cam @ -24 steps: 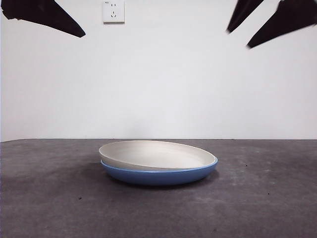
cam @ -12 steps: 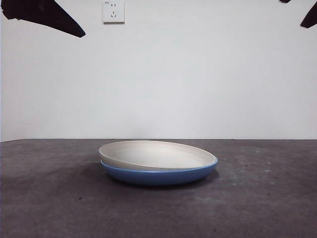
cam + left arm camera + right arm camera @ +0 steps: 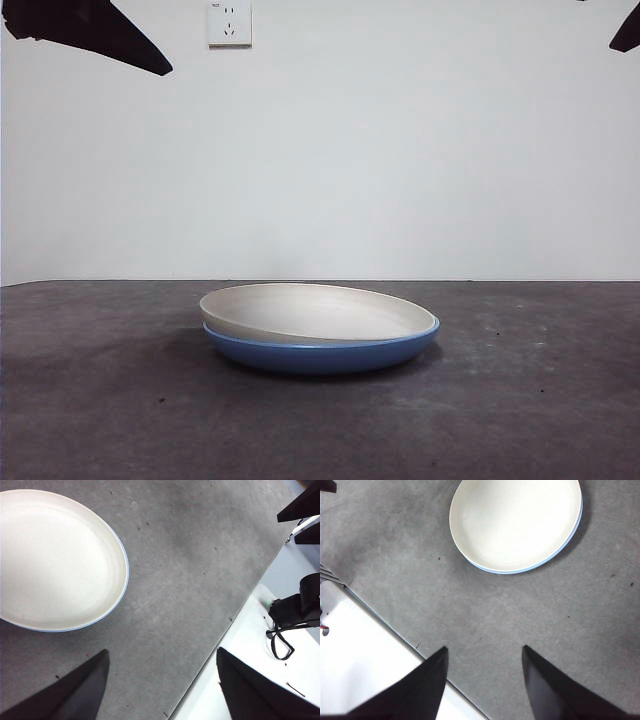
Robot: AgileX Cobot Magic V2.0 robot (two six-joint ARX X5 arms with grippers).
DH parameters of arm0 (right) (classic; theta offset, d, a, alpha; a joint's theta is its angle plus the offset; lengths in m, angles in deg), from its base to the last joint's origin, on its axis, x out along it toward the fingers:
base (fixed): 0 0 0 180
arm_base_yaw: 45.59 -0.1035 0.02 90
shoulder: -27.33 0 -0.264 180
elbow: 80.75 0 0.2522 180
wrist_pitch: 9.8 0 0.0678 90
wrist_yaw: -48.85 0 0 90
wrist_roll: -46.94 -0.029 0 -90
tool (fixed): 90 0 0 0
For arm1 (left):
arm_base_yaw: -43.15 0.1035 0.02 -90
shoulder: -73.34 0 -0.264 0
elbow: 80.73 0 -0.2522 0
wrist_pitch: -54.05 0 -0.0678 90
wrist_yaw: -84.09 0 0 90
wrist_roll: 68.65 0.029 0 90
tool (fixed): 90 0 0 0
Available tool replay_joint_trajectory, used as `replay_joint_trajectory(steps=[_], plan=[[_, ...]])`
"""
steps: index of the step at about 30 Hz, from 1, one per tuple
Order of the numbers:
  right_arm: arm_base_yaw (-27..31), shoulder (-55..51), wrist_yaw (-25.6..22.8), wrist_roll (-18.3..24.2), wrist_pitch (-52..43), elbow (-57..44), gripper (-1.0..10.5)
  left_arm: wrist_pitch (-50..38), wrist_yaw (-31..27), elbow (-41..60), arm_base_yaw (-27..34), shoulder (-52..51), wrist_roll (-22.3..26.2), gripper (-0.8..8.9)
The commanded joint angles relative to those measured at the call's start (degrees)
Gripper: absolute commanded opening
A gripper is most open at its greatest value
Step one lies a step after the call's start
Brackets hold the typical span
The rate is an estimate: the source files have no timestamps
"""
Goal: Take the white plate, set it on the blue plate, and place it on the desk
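The desk (image 3: 520, 400) is the widest thing here, a dark grey mottled top running from the near edge back to a white wall (image 3: 400, 160). Taking the blue plate (image 3: 320, 355) as the landmark: it sits flat on the desk about midway across the front view, and the white plate (image 3: 315, 312) lies nested on top of it, tilted a little so its rim stands higher on the side toward the wall socket and drops almost level with the blue rim on the other side. Only a thin blue edge shows around the white plate from above (both wrist views agree on this).

The left gripper (image 3: 162, 680) hangs high above the desk, well apart from the blue plate, over the strip of desk near its edge; its two jaws are spread wide with nothing between them. The right gripper (image 3: 485, 677) also hangs high and well apart from the blue plate, jaws spread and empty, with bare desk between them. In the front view the arms show only as black tips in the top corners.

A white socket (image 3: 229, 22) is on the wall, above the blue plate and off to one side
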Motion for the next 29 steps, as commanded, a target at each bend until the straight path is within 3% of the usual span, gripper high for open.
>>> replay_joint_trajectory(steps=[1, 6, 29], plan=[[-0.4, 0.3, 0.2, 0.9, -0.3, 1.1, 2.2, -0.4, 0.2, -0.5, -0.3, 0.3, 0.9, 3.07], [-0.4, 0.3, 0.2, 1.5, -0.3, 1.1, 0.1, -0.4, 0.2, -0.5, -0.3, 0.3, 0.9, 0.17], [-0.4, 0.3, 0.0, 2.1, -1.2, 1.1, 0.1, -0.5, 0.2, -0.5, -0.3, 0.3, 1.0, 0.09]])
